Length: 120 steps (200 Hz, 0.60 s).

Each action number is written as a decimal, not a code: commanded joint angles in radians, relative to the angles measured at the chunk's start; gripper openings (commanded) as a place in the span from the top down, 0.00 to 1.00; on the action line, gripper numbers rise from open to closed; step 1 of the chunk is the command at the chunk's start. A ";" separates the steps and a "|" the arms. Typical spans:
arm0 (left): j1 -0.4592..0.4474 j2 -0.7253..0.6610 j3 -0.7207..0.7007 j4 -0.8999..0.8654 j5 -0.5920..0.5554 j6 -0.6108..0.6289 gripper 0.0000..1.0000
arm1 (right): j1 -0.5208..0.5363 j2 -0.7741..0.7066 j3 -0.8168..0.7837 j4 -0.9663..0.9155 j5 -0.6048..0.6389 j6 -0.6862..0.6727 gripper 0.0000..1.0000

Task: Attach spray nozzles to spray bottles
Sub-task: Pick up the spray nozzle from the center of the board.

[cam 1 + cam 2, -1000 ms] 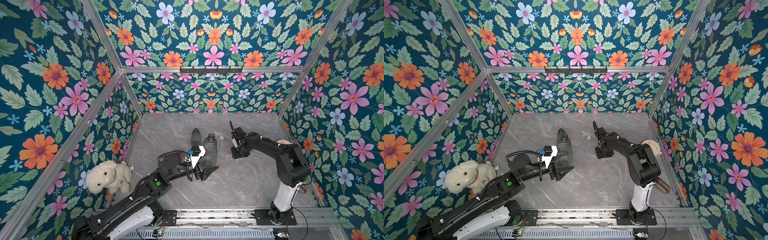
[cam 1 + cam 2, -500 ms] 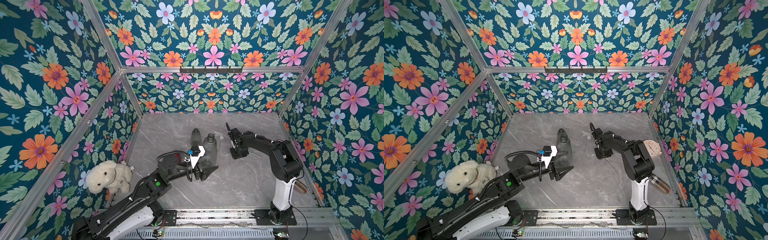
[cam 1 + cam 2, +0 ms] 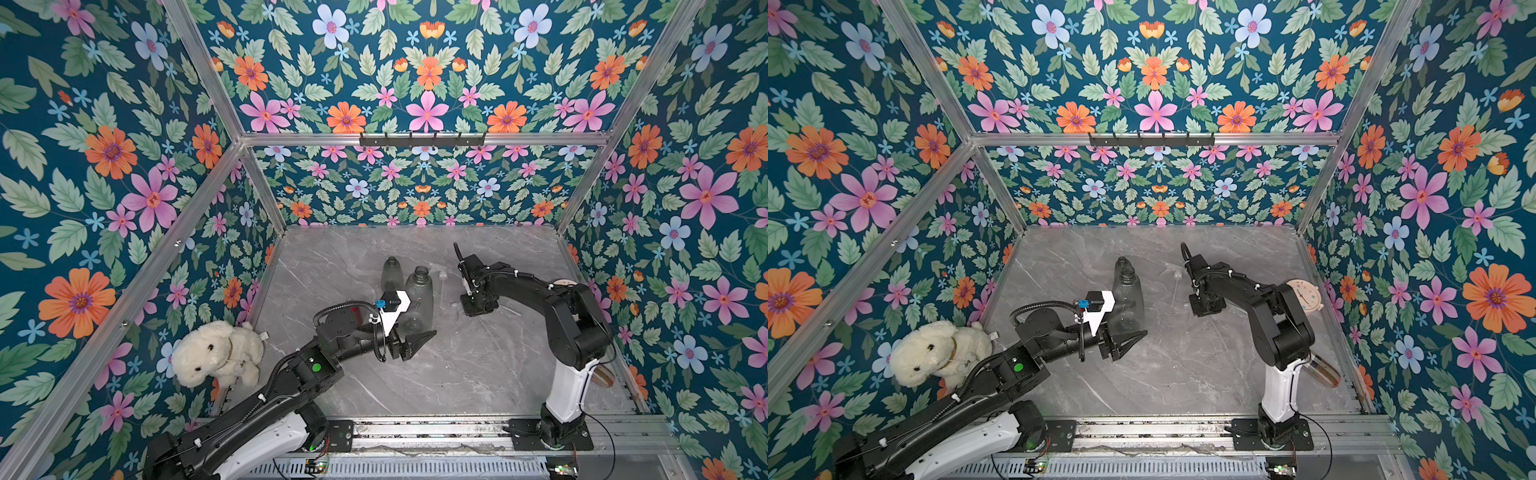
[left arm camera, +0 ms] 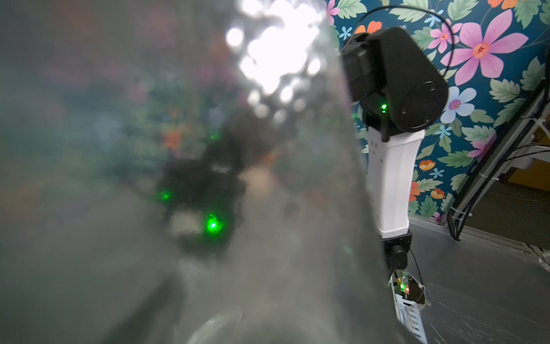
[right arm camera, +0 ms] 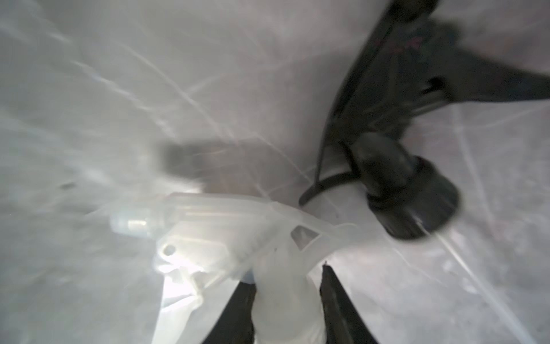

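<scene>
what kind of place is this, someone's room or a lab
Most likely a robot test cell, not a lived-in room: floral panels fill an aluminium frame, the left arm and right arm are bolted to a rail, and a spray bottle and plush dog serve as props.

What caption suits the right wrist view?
Right hand straddling a whitish spray nozzle on the marble table, black nozzle alongside.

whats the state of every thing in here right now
near bottle: upright, no nozzle, held at base by left gripper
far bottle: upright, no nozzle, free
white nozzle: on its side, collar gripped by right gripper
black nozzle: on its side, loose
</scene>
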 commanded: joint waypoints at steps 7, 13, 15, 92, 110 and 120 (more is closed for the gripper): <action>-0.001 0.003 -0.003 0.059 -0.019 0.012 1.00 | 0.009 -0.204 -0.056 0.091 -0.057 0.051 0.69; 0.000 0.004 -0.006 0.065 -0.022 0.014 1.00 | 0.009 -0.263 -0.072 0.114 -0.070 0.060 0.69; 0.000 0.004 -0.008 0.068 -0.022 0.014 1.00 | 0.009 -0.282 -0.076 0.122 -0.074 0.064 0.69; 0.000 0.026 -0.077 0.227 -0.021 0.038 1.00 | 0.103 -0.752 0.014 0.417 -0.164 0.097 0.69; -0.001 0.022 -0.115 0.283 -0.014 0.057 1.00 | 0.148 -0.767 0.068 0.496 -0.194 0.077 0.69; 0.000 0.017 -0.134 0.309 -0.005 0.060 1.00 | 0.175 -0.768 0.091 0.550 -0.221 0.067 0.69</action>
